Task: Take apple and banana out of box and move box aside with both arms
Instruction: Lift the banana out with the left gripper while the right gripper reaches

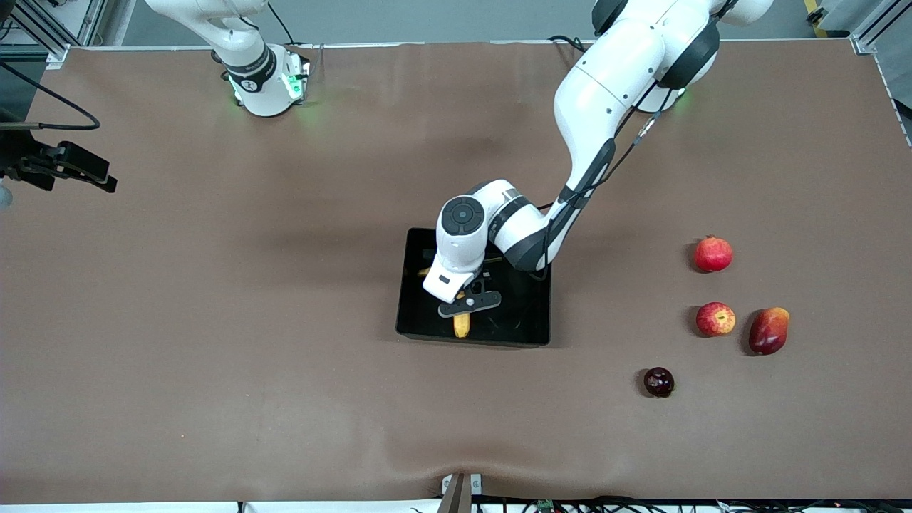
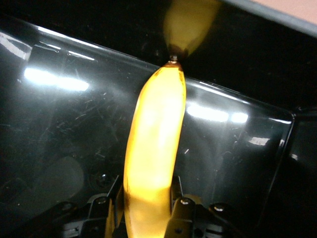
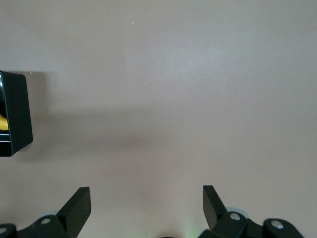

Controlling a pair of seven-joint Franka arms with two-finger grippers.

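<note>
The black tray (image 1: 529, 322) lies at the table's middle. The yellow banana (image 1: 462, 326) is inside it, its tip close to the tray wall nearest the front camera. My left gripper (image 1: 467, 312) is low in the tray and shut on the banana. In the left wrist view the banana (image 2: 156, 134) runs out from between the fingers (image 2: 181, 210) over the glossy tray floor (image 2: 59, 124). The red apple with yellow patches (image 1: 715, 318) sits on the table toward the left arm's end. My right gripper (image 3: 146, 198) is open and empty over bare table; the tray corner (image 3: 14, 114) shows at its view's edge.
A plain red pomegranate (image 1: 713, 254) lies farther from the front camera than the apple. A red and yellow elongated fruit (image 1: 769, 330) lies beside the apple. A small dark purple fruit (image 1: 658, 382) lies nearer the front camera. The brown surface is smooth at the front edge.
</note>
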